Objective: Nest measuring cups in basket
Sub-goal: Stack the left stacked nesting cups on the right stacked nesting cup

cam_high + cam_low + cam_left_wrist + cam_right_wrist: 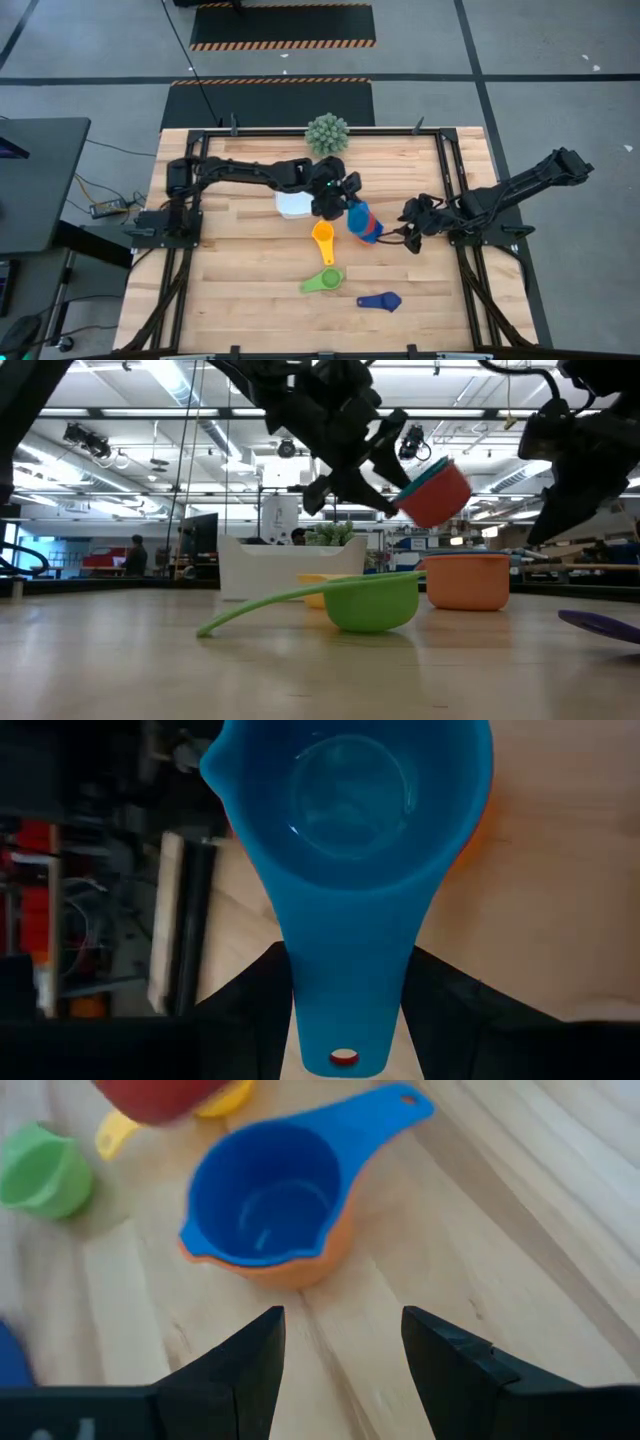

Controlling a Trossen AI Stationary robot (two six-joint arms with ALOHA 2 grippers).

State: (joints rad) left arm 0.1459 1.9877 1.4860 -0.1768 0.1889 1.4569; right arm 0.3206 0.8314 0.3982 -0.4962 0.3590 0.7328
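carrying a nested pair by its handle, the left tool (pixel 345 200) is clamped on the light blue cup (pixel 350 830), which sits inside a red cup (pixel 437 495); both hang above the tabletop (pixel 240 270), tipped sideways, just right of the basket (pixel 292 205). to do this step well i would level the pair before lowering, so the inner cup does not slide out, then bring it over the blue cup nested in the orange cup and set it down inside rather than drop it. the basket sits near the middle of the tabletop, toward the far edge, in front of the spiky green plant (pixel 327 133). the right tool (pixel 340 1345) waits near the right edge, fingers apart and empty, facing a blue cup (pixel 265 1205) nested in an orange cup (pixel 300 1265). a yellow cup (pixel 323 240), a green cup (pixel 323 281) and a dark blue cup (pixel 381 301) lie loose toward the near edge. the cups are glossy plastic scoops with flat handles.
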